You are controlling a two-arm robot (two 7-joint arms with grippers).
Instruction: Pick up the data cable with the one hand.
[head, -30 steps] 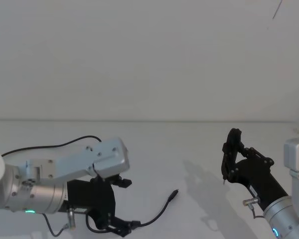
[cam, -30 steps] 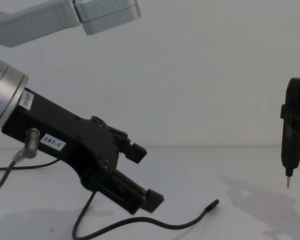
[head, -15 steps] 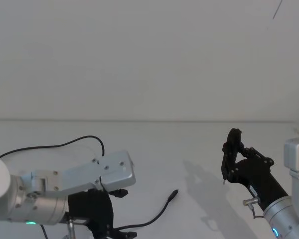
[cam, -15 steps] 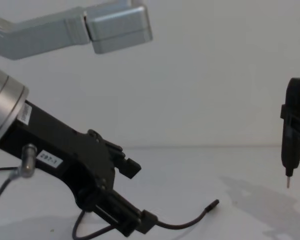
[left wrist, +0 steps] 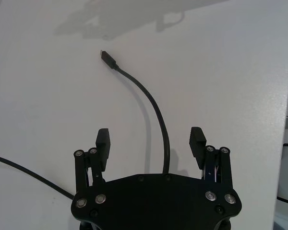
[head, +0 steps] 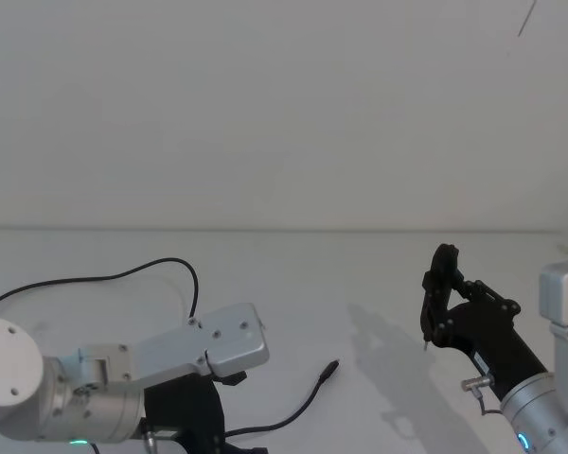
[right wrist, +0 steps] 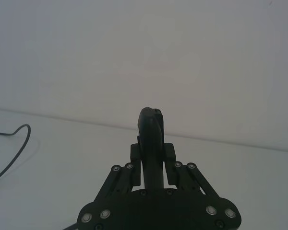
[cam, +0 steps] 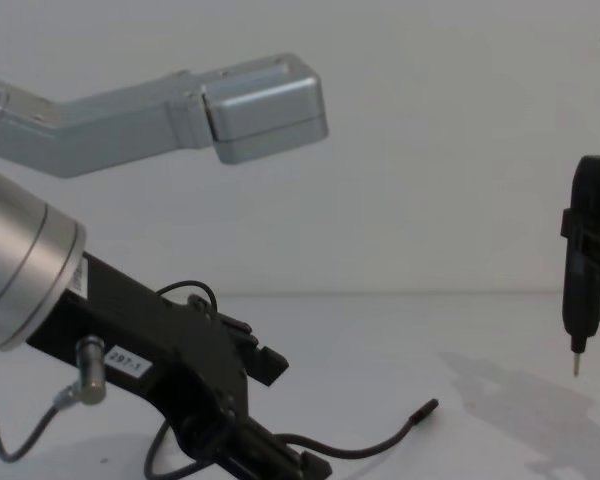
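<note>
White desk (head: 293,274) under a plain pale wall makes up the whole setting. On it, left of centre, lies the data cable (left wrist: 153,103). It is a thin black line lying flat and curving away to its small blocky plug (left wrist: 107,58).

The cable's near stretch runs straight between the two fingers of the left pincer (left wrist: 150,138). The fingers stand wide apart, one on each side of it. Neither touches the cable, as far as the left wrist view shows.

Over the last second this pincer has sunk and pushed forward. In the chest view its lower finger hung above the cable a second ago and is now down at desk level beside it. In the head view the black body has slipped almost under the silver forearm. The cable and its plug lie just where they lay, so nothing has disturbed them.

By my reading the approach is done or nearly so. The cable is lined up between the fingers but not yet gripped or lifted, and closing on it is the step that remains.

Well apart on the right, the right pincer (head: 442,301) is held up off the desk. It is clamped on a slim dark tool (cam: 588,260) whose pin tip points down, and it has not moved. A thin dark wire (head: 123,274) loops across the desk behind the left arm.
</note>
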